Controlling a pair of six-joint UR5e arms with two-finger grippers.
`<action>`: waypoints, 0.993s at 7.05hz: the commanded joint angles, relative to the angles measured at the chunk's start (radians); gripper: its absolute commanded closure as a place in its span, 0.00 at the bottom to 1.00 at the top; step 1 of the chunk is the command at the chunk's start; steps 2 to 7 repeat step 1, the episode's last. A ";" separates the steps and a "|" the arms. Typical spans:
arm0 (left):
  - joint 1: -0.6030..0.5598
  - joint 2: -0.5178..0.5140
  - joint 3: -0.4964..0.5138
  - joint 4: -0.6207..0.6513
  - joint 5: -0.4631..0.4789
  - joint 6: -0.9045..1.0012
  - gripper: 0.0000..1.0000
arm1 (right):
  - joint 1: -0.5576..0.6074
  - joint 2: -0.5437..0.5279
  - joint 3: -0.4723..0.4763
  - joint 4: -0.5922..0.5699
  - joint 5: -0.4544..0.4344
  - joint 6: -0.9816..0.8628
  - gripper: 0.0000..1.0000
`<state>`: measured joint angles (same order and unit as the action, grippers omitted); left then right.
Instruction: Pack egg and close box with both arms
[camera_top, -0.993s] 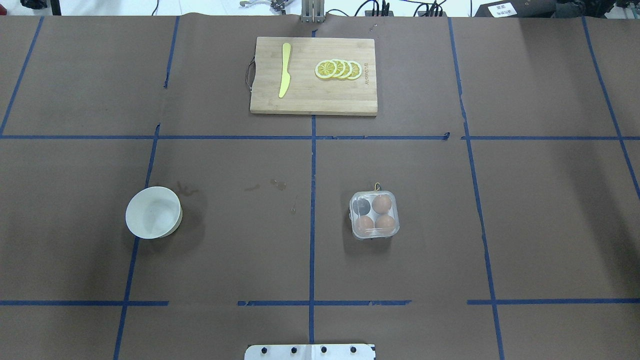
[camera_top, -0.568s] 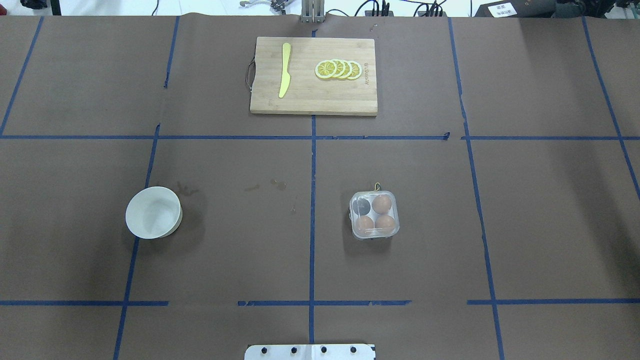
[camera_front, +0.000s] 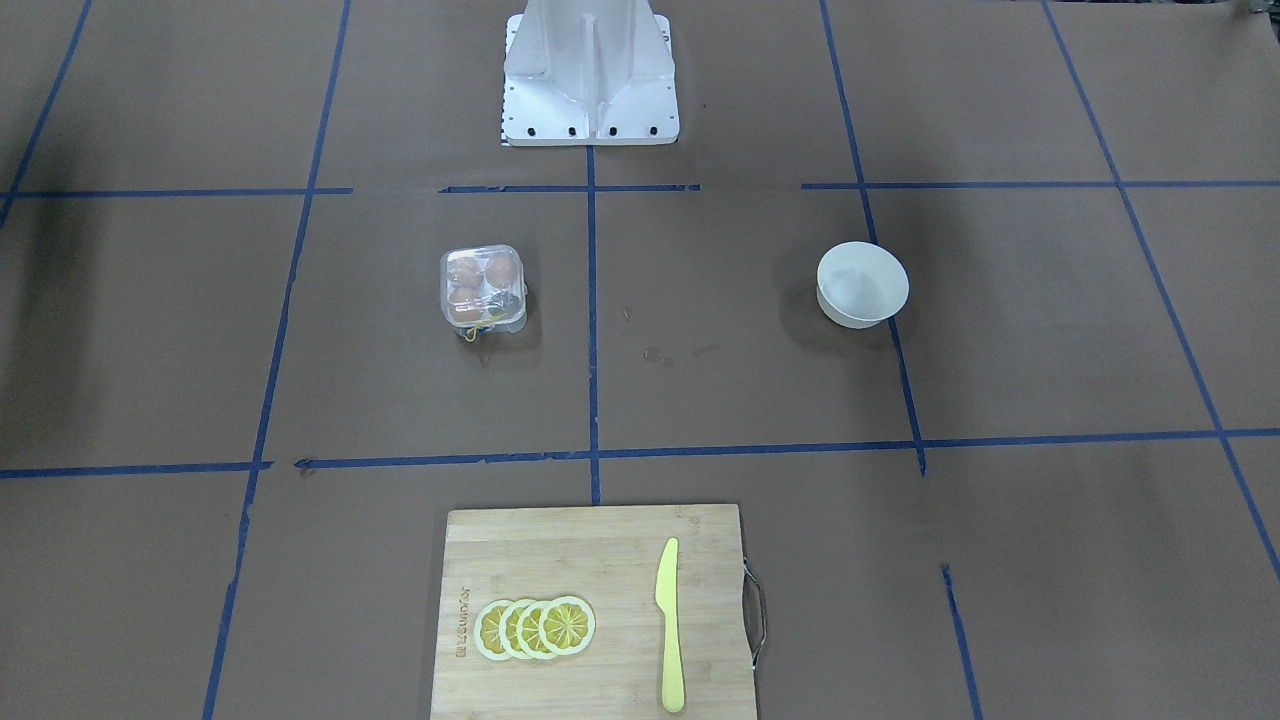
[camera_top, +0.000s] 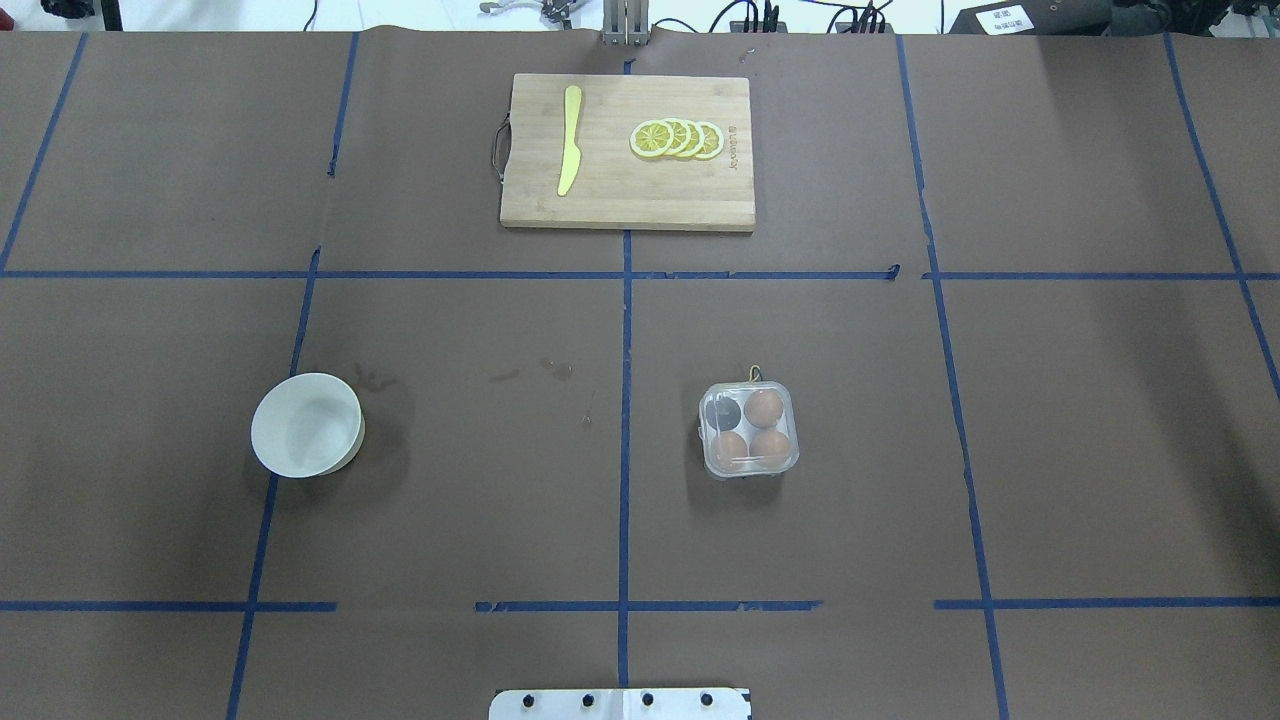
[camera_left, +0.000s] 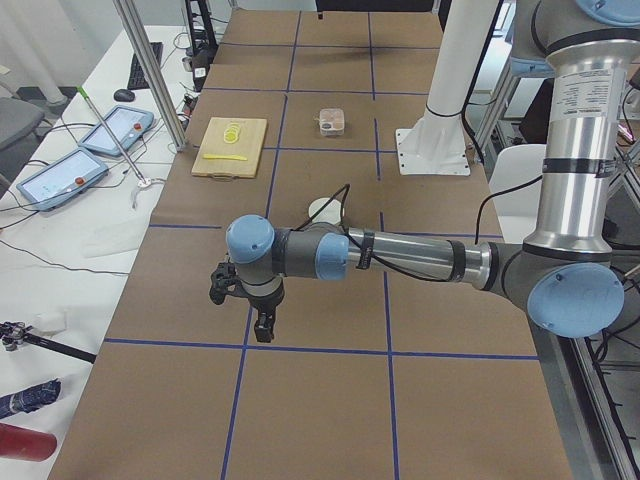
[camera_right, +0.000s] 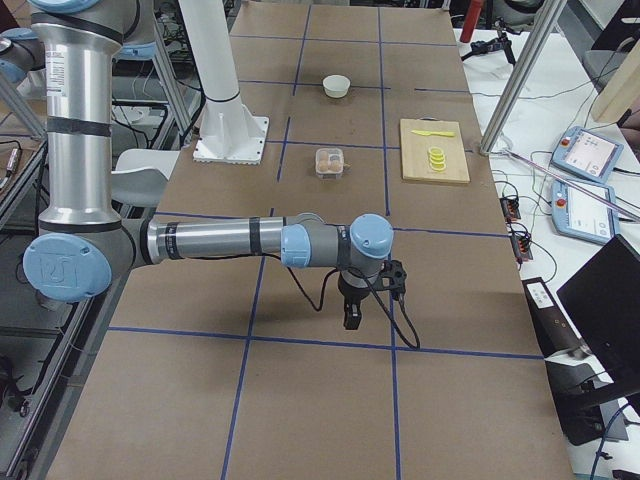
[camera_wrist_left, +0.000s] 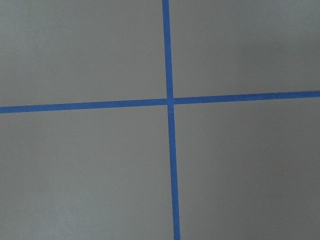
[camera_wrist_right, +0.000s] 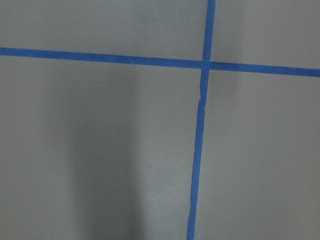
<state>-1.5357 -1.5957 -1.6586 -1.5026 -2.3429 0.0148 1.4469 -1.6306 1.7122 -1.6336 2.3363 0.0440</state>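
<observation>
The clear plastic box (camera_top: 748, 430) stands right of the table's middle; it also shows in the front-facing view (camera_front: 482, 287). Three brown eggs lie in its cells, one of them at the far right (camera_top: 764, 407). They look alike. The fourth cell (camera_top: 717, 411) looks dark. The lid seems to lie down over the cells. My left gripper (camera_left: 262, 325) shows only in the exterior left view, far from the box, and I cannot tell its state. My right gripper (camera_right: 352, 318) shows only in the exterior right view, also far away, state unclear. Both wrist views show only brown paper and blue tape.
A white bowl (camera_top: 306, 424) stands left of the middle and looks empty. A wooden cutting board (camera_top: 628, 205) at the far edge bears a yellow knife (camera_top: 569, 140) and lemon slices (camera_top: 677, 139). The robot's base plate (camera_top: 620, 703) is at the near edge.
</observation>
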 joint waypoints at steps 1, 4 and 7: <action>-0.001 -0.013 -0.009 0.002 0.002 0.002 0.00 | 0.003 0.002 0.001 0.000 -0.008 0.001 0.00; -0.001 -0.013 -0.009 0.002 0.002 0.002 0.00 | 0.003 0.002 0.001 0.000 -0.008 0.001 0.00; -0.001 -0.013 -0.009 0.002 0.002 0.002 0.00 | 0.003 0.002 0.001 0.000 -0.008 0.001 0.00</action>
